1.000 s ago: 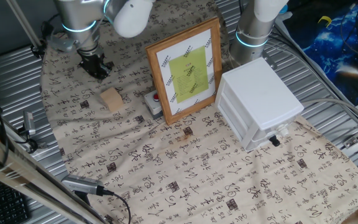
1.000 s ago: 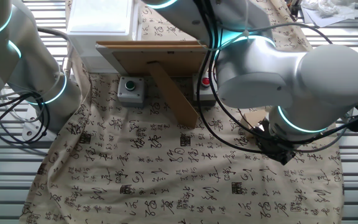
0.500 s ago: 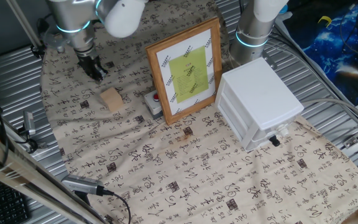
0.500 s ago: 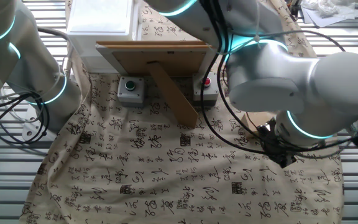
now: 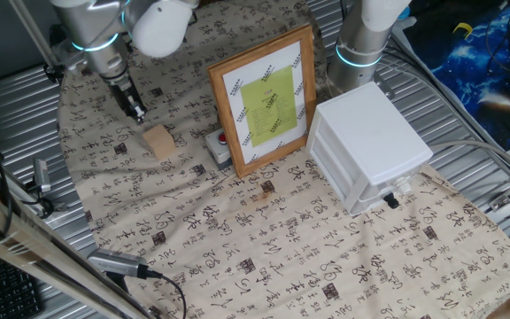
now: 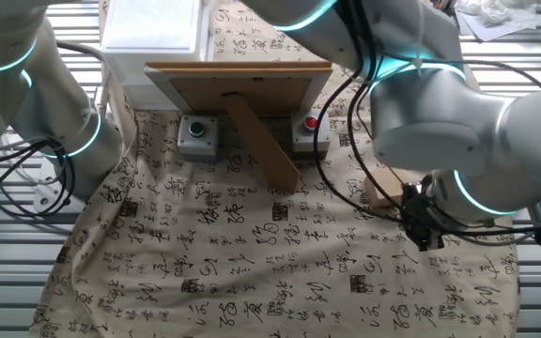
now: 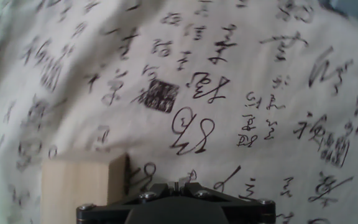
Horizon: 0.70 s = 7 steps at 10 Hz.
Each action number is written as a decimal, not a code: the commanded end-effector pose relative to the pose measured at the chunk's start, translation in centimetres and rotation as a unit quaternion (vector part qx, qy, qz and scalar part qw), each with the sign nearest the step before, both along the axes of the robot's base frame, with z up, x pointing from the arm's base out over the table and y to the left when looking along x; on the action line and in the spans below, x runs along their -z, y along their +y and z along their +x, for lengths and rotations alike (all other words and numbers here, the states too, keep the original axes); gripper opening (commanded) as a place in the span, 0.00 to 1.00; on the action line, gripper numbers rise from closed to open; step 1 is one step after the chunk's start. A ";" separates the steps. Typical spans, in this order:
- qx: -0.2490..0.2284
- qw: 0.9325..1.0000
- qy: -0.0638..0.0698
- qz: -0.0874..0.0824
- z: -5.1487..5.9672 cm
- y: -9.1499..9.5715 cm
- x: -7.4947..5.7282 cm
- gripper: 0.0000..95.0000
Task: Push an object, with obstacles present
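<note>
Pale tan, plain-faced wooden block (image 5: 158, 142) at nine o'clock from a picture frame (image 5: 265, 97) of light brown wood, white mat and yellow-green sheet inside. Cream cloth (image 5: 264, 239) all over with black calligraphy and square seal marks. Grey box (image 5: 219, 146) with red button at the frame's foot; from the other side, a second grey box (image 6: 196, 137) with green button. White drawer unit (image 5: 370, 146). Black gripper (image 5: 136, 111) under a silver-white arm (image 5: 104, 27) with glowing cyan rings.

One fixed view looks down on the picture frame (image 5: 266, 97) front; the other faces its back (image 6: 238, 86). Both share the wooden block (image 5: 159, 141). The hand view looks close at cloth (image 7: 229, 81).
</note>
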<state>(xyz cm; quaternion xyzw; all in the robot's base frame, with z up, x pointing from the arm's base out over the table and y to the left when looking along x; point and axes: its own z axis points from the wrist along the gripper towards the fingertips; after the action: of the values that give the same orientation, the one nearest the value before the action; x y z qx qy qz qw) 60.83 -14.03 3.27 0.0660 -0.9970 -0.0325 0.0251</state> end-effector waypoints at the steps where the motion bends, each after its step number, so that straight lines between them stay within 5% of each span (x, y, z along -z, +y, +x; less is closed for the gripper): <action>1: 0.010 1.000 0.002 -0.006 -0.2 0.2 -0.1 0.00; 7: 0.011 1.000 0.000 -0.008 -0.6 0.5 -0.3 0.00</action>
<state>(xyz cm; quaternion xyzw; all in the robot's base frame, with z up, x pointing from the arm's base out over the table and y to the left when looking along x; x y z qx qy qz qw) 60.20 -13.49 3.56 0.0538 -0.9979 -0.0242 0.0261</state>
